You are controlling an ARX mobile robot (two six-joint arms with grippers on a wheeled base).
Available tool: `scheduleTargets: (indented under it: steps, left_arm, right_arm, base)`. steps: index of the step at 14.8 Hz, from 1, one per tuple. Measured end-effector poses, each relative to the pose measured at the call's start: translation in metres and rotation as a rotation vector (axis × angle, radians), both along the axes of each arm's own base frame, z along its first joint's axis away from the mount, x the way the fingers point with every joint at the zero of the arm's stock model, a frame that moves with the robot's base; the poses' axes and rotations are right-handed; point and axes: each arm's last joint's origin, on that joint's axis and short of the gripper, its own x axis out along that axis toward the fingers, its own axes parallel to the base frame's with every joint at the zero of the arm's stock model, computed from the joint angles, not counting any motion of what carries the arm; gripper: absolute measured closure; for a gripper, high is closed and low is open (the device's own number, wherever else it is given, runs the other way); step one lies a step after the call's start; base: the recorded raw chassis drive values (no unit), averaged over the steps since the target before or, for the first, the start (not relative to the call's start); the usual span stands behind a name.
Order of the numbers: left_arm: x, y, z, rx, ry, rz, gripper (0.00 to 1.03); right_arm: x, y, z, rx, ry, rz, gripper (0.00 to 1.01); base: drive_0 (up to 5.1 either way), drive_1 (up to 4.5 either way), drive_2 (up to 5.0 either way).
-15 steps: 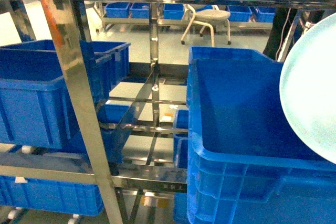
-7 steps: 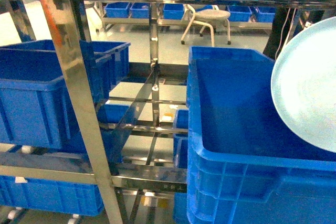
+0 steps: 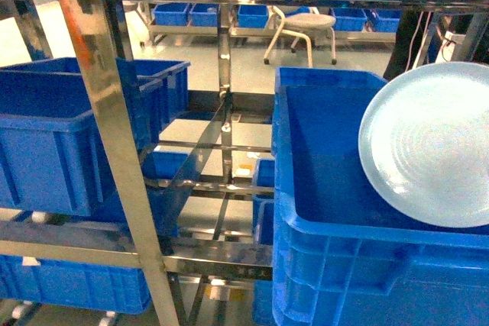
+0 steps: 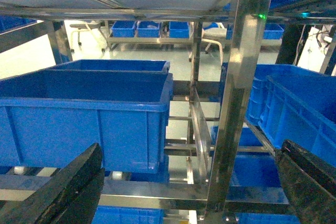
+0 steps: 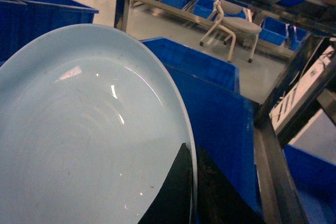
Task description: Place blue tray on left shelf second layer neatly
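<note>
Right gripper (image 5: 191, 182) pinches tray (image 3: 432, 143) rim, tilted over right crate (image 3: 336, 188). Left gripper (image 4: 184, 182) spread, empty. Swing tray left past upright (image 3: 107, 112), level it, set flat on shelf.

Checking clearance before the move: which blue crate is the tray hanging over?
The big crate at right, nearest the camera; the blue tray overlaps its rim.

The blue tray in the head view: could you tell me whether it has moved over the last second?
Yes. The blue tray has moved left, further over the open crate on the right, and more of it now shows.
</note>
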Motion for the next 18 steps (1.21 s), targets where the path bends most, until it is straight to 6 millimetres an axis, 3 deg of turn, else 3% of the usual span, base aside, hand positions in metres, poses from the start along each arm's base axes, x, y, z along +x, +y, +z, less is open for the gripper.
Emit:
scheduleTargets:
  steps: [1,3,4,6,7,9,10,14,18]
  left_arm:
    - [0.000,0.000,0.000,0.000,0.000,0.001,0.05]
    - [0.000,0.000,0.000,0.000,0.000,0.000,0.05]
    - [0.000,0.000,0.000,0.000,0.000,0.000,0.05]
    - [0.000,0.000,0.000,0.000,0.000,0.000,0.05]
    - [0.000,0.000,0.000,0.000,0.000,0.000,0.05]
    - [0.000,0.000,0.000,0.000,0.000,0.000,0.05]
    - [0.000,0.000,0.000,0.000,0.000,0.000,0.05]
    - [0.000,0.000,0.000,0.000,0.000,0.000,0.05]
    - [0.000,0.000,0.000,0.000,0.000,0.000,0.05]
  right_arm:
    - [0.003,0.001,-0.005,-0.006,0.025,0.001,0.99]
    - [0.003,0.001,-0.007,-0.011,0.033,-0.004,0.76]
    - [0.003,0.001,-0.007,-0.011,0.028,-0.004,0.64]
    - [-0.011,0.007,0.000,0.013,0.027,0.006,0.27]
    - [-0.018,0.009,0.006,0.017,0.026,0.009,0.16]
    - [-0.022,0.011,0.009,0.021,0.009,0.012,0.11]
    - [-0.030,0.016,0.016,0.028,-0.015,0.027,0.01]
    - [-0.060,0.029,0.022,0.062,0.014,0.055,0.03]
    - [-0.107,0.039,0.047,0.101,-0.030,0.057,0.03]
  base:
    - [0.0,0.00,0.0]
    - [0.0,0.00,0.0]
    - [0.0,0.00,0.0]
    - [0.0,0.00,0.0]
    - [0.0,0.00,0.0]
    - [0.0,0.00,0.0]
    - [0.0,0.00,0.0]
    - [0.0,0.00,0.0]
    - [0.0,0.00,0.0]
